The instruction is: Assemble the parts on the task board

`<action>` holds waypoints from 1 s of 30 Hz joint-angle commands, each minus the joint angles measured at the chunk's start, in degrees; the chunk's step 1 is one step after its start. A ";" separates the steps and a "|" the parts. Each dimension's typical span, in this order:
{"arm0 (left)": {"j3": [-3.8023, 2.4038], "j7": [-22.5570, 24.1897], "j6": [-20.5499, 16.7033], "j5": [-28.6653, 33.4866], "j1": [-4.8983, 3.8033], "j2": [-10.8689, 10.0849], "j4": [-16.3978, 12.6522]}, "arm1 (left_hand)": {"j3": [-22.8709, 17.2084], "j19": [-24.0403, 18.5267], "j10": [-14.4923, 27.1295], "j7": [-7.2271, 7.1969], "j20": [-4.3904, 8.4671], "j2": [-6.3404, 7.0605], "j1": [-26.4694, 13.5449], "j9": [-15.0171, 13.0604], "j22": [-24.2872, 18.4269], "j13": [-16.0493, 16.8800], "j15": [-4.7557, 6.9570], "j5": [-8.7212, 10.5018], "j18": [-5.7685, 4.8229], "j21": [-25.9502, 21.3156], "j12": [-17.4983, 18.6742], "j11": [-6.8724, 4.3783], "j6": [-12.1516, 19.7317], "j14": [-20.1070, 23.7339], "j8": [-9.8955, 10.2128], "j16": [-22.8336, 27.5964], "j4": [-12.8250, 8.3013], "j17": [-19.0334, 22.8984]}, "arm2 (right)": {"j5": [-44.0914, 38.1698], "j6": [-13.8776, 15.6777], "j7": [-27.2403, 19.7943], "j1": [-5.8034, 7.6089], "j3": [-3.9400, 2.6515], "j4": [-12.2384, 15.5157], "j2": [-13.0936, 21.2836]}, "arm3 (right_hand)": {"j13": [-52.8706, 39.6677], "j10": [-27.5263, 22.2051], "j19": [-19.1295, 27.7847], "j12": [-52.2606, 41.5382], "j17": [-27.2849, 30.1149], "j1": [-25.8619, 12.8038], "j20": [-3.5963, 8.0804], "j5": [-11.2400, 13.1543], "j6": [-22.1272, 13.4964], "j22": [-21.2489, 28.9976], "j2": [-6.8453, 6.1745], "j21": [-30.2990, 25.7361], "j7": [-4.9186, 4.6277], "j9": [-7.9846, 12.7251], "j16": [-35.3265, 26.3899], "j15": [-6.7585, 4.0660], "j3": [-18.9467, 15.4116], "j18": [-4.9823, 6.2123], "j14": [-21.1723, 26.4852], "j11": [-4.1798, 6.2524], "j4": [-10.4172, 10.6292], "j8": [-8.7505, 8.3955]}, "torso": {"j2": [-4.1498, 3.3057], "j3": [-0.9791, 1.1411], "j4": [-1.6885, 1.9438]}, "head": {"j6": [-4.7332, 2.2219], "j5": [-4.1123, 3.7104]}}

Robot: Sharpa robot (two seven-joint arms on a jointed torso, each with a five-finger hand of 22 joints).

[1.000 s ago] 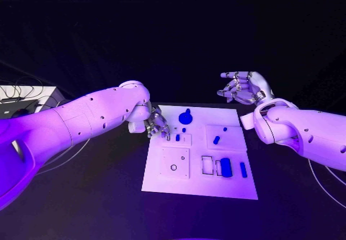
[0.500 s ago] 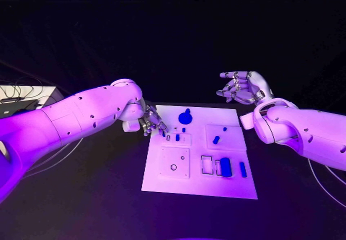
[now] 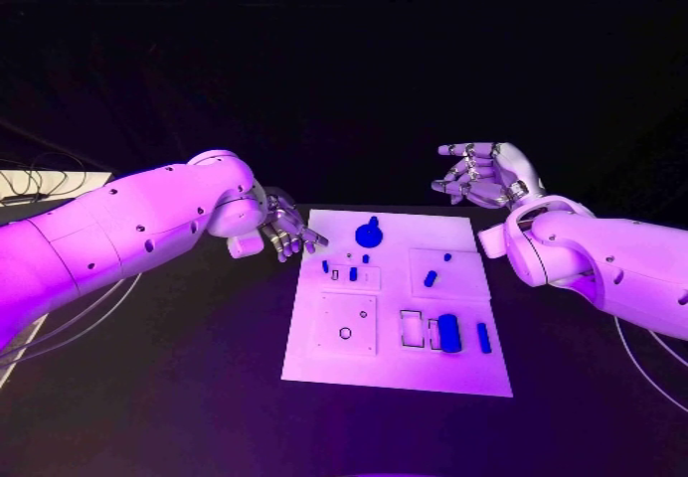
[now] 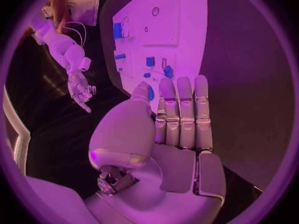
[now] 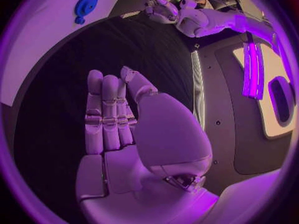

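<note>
The left hand (image 3: 282, 234) has drawn back slightly toward the task board's left edge: a second ago its fingers hung over the board's far-left corner region, and now it sits mostly outside that edge, with a fingertip still over the corner. The right hand (image 3: 485, 174) has not shifted, and none of the parts have changed place.

The left hand holds nothing; in its wrist view the fingers (image 4: 185, 109) lie straight and side by side, pointing toward the board (image 4: 181, 30). Just beyond its fingertips come two small blue parts (image 3: 353, 272) standing close together, with the round blue part (image 3: 369, 236) a little farther toward the board's far edge.

The right hand is also empty, fingers loosely curled and side by side, beyond the board's far right corner and well clear of it. Its wrist view shows the fingers (image 5: 102, 112) held together over bare table, with the round blue part (image 5: 86, 5) on the board ahead.

Nearer the right arm lie a short blue part (image 3: 430, 278) and a small blue dot (image 3: 446, 256) in a square plate. Toward the near edge, a long blue block (image 3: 450, 332) sits beside rectangular slots (image 3: 413, 328), and a slim blue bar (image 3: 483, 338) lies next to it.
</note>
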State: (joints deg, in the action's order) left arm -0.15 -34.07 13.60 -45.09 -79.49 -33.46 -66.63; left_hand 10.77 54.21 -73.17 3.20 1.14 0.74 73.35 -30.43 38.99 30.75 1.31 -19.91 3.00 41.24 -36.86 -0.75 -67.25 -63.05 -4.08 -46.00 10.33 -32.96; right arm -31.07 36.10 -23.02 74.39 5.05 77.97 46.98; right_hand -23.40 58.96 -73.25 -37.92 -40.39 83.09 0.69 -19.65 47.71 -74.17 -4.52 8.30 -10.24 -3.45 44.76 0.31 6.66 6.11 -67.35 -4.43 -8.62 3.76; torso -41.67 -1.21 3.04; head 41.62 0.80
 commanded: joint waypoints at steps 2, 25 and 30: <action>-0.07 3.90 -8.13 -0.62 0.42 -1.58 -2.32 | 0.41 -1.30 2.21 1.02 -1.56 0.23 2.35 3.46 -3.27 -6.07 -1.61 0.09 -0.33 -4.73 6.46 1.26 2.50 2.60 0.01 4.35 -0.62 3.91 | -0.90 -0.80 -0.32 -0.02 0.00 -0.08 0.01 | 0.05 -0.39 0.08 -0.19 -0.07 0.02 -0.04 -0.20 0.51 -0.05 0.35 -0.23 -0.78 -0.06 -0.19 -0.04 -0.12 1.03 0.23 0.07 -0.31 0.12 | -0.05 0.03 -0.02 | -0.03 0.12; 0.52 -1.67 -2.44 -3.02 1.82 1.89 2.02 | 0.25 9.17 -1.47 0.10 2.27 1.06 -4.38 13.91 8.43 -17.63 2.57 1.26 4.66 13.20 9.80 0.17 -0.48 -13.64 -6.10 -13.93 5.88 -7.64 | -1.68 -1.17 0.00 -0.10 0.26 -0.43 -0.40 | 0.13 -0.41 0.03 -0.25 -0.05 -0.03 -0.06 -0.18 0.41 -0.21 0.40 -0.42 -0.80 -0.06 -0.19 -0.03 -0.16 1.03 0.23 0.06 -0.26 0.13 | -0.07 0.03 -0.09 | -0.40 0.52; 0.64 -3.31 1.78 -3.59 1.79 4.28 4.62 | 0.36 9.32 -1.08 -0.26 2.27 0.34 -4.52 11.96 10.84 -13.95 2.90 1.00 4.85 15.82 6.97 -0.27 -0.09 -14.50 -7.33 -13.99 5.85 -9.94 | -1.77 -1.27 0.03 -0.11 0.27 -0.49 -0.61 | 0.13 -0.41 0.03 -0.25 -0.05 -0.03 -0.06 -0.18 0.41 -0.21 0.40 -0.42 -0.80 -0.06 -0.19 -0.03 -0.16 1.03 0.23 0.06 -0.26 0.13 | -0.11 0.04 -0.13 | -0.50 0.66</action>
State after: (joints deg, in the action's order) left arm 0.51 -34.80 9.93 -47.34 -77.68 -29.54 -62.45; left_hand 11.19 63.57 -74.48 3.01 3.19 1.53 69.04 -18.25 49.77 16.55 4.22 -18.85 7.50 57.01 -29.75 -0.90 -67.65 -77.34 -11.20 -60.02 16.20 -42.86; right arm -32.10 35.75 -22.83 74.31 5.33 77.49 46.44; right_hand -23.33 58.87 -73.25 -37.92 -40.37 83.09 0.69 -19.64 47.72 -74.33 -4.52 8.08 -10.23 -3.44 44.76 0.31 6.66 6.05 -67.36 -4.33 -8.62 3.76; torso -41.75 -1.17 2.94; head 41.13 1.35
